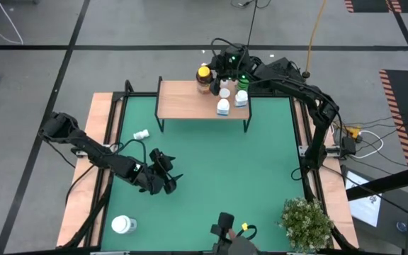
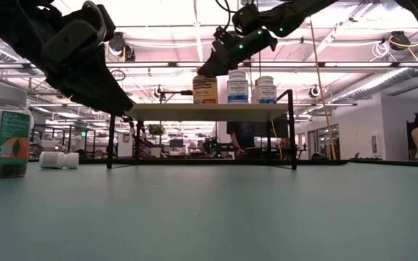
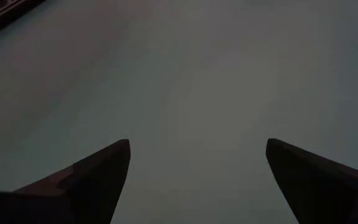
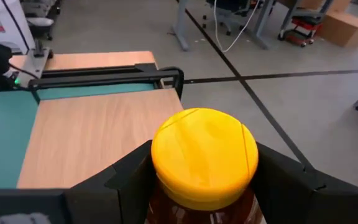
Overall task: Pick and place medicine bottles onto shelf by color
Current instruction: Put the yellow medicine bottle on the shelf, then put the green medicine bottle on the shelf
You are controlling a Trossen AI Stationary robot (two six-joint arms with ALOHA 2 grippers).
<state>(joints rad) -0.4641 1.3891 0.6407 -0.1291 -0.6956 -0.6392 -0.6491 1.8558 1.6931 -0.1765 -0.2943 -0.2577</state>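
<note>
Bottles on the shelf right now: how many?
6: the amber bottle between the right gripper fingers, four white-capped bottles, one green-capped bottle. The arm may hide more.

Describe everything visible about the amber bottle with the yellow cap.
The amber bottle has brown see-through sides, a round yellow cap and a paper label. It stands upright on the shelf, at the back, left of the white bottles. The right claw sits around it, a finger on either side just under the cap.

Green table (image 1: pixel 211 163); wooden shelf (image 1: pixel 183 99) with bottles (image 1: pixel 223 106); white bottle (image 1: pixel 142 134)
</note>
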